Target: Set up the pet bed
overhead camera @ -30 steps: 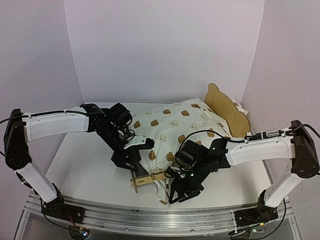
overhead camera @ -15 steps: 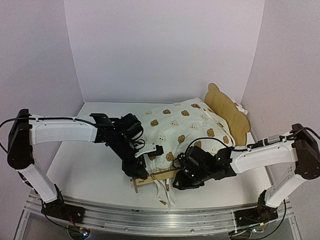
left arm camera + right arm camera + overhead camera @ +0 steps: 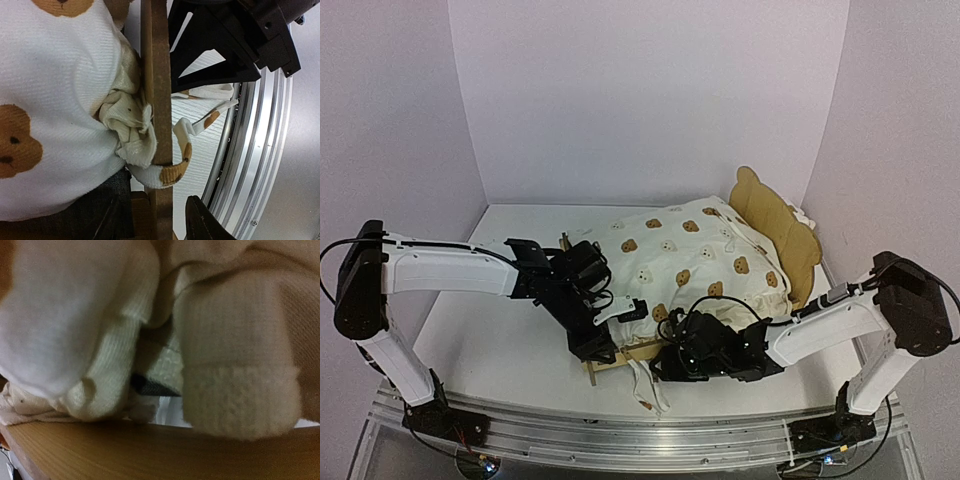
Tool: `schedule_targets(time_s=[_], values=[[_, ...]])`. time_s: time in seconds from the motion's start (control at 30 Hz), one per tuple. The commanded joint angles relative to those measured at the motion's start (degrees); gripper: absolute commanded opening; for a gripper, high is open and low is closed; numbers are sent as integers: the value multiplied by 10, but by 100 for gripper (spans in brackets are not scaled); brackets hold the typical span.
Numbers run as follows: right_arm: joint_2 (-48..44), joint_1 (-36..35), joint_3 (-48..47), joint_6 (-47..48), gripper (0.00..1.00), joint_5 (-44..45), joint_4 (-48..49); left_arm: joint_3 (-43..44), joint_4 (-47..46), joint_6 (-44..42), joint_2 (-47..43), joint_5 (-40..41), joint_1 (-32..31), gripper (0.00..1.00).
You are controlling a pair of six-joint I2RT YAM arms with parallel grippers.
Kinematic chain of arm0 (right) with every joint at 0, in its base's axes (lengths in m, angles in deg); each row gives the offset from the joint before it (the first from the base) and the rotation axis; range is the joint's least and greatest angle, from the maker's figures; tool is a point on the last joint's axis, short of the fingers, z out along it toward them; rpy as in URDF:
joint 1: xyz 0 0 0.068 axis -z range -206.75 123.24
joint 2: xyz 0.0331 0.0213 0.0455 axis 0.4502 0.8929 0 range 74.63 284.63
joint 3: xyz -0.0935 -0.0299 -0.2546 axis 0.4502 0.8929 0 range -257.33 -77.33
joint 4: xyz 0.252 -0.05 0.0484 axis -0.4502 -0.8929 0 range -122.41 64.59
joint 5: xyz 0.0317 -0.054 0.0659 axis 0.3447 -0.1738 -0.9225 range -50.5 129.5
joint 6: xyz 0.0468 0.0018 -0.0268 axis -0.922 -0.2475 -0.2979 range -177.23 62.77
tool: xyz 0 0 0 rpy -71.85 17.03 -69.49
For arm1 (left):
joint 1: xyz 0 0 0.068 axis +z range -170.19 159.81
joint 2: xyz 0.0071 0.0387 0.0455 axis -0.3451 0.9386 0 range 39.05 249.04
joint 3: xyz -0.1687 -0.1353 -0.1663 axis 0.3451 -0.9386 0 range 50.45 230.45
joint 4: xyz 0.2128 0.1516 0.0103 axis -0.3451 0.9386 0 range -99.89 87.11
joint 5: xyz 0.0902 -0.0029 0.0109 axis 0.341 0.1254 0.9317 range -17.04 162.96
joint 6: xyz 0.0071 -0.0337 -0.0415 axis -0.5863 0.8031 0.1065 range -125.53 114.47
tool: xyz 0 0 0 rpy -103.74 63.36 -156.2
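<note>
- White matte tabletop point(image 3: 490, 340): flat, fine ribbed grain visible in left wrist view.
- Pale lavender back wall point(image 3: 650, 100): plain, unmarked, meets tabletop at straight seam.
- Left side wall point(image 3: 390, 130), right side wall point(image 3: 900, 120): same plain finish.
- Ribbed silver aluminium rail point(image 3: 620, 432): runs along near edge.
- Light: even, diffuse; shadows soft.

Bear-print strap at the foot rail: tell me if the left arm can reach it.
Probably yes: the strap hangs just ahead of the left pincer, though the right pincer crowds close.
</note>
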Motion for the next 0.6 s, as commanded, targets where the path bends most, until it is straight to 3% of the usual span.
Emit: schedule_targets(time_s=[0.0,0.13,0.3,0.43,0.57], values=[[31,0,-5,-21,29,28,26,-13,-23,0,15,23,-1,37],[50,-1,-9,-32,22,31,27,-14,-21,0,18,23,-1,28],[26,0,13,-36,1,55,11,-16,-13,2,24,20,1,14],[-20,0,17,-22,0,47,-75,-6,-5,-6,25,31,22,1],[-67,2,60,-26,0,12,-111,9,4,-22,27,35,55,0]])
